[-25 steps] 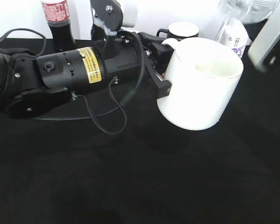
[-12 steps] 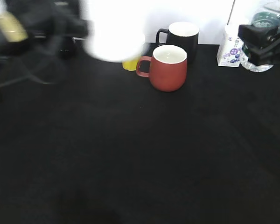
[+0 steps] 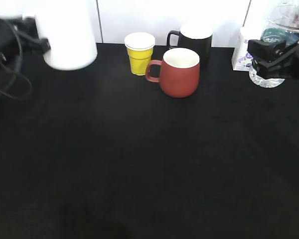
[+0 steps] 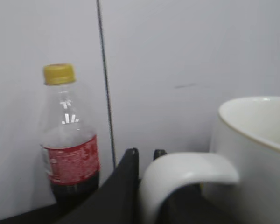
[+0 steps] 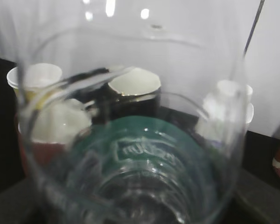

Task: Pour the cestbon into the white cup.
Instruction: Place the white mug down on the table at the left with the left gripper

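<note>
The white cup (image 3: 69, 36) hangs in the air at the back left, held by its handle (image 4: 186, 173) in my left gripper (image 3: 39, 45). In the left wrist view the cup's body (image 4: 259, 154) fills the right side and the gripper (image 4: 144, 155) is shut around the handle. My right gripper (image 3: 273, 53) at the far right is shut on the cestbon (image 3: 267, 75), a clear bottle with a green label, held about upright above the table. In the right wrist view the cestbon (image 5: 144, 149) fills the picture and hides the fingers.
A yellow cup (image 3: 139, 52), a red-brown mug (image 3: 179, 72) and a black mug (image 3: 194, 36) stand at the back centre. A small white carton (image 3: 241, 50) stands at the back right. A cola bottle (image 4: 67, 140) stands by the wall behind the left gripper.
My left arm has swung the white cup from the middle right to the back left. My right gripper with the cestbon has come into view at the right and dropped slightly.
</note>
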You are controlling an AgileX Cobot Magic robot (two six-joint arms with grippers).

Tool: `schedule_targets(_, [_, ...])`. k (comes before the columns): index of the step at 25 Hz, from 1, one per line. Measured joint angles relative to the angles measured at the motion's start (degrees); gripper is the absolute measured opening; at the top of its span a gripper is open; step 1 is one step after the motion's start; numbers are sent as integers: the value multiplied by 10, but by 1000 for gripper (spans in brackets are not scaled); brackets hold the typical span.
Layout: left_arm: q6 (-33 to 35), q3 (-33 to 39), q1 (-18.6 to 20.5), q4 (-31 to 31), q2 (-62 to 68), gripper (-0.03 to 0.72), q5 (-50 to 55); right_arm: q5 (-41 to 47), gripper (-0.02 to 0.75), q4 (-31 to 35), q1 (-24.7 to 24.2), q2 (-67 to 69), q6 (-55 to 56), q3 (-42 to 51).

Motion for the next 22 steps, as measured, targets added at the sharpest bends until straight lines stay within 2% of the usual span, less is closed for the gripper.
schedule_targets(3, [20, -1, -13, -39, 78, 66, -57, -13, 482, 0, 0, 0, 0, 0])
schedule_targets(6, [48, -32, -36, -51, 162, 66, -62, -17, 482, 1, 0, 0, 0, 0])
schedule_targets(11, [57, -118, -36, -58, 249, 66, -66, -18, 482, 1, 0, 0, 0, 0])
schedule_targets(14, [55, -139, -36, -59, 273, 68, -82, -19, 482, 1, 0, 0, 0, 0])
schedule_targets(15, [53, -139, -36, -56, 273, 85, -80, -19, 482, 1, 0, 0, 0, 0])
schedule_targets(18, [47, -123, -36, -39, 263, 252, -77, -19, 482, 1, 0, 0, 0, 0])
schedule_targets(22, [46, -30, -35, -38, 211, 288, -75, -20, 482, 10, 0, 9, 0, 0])
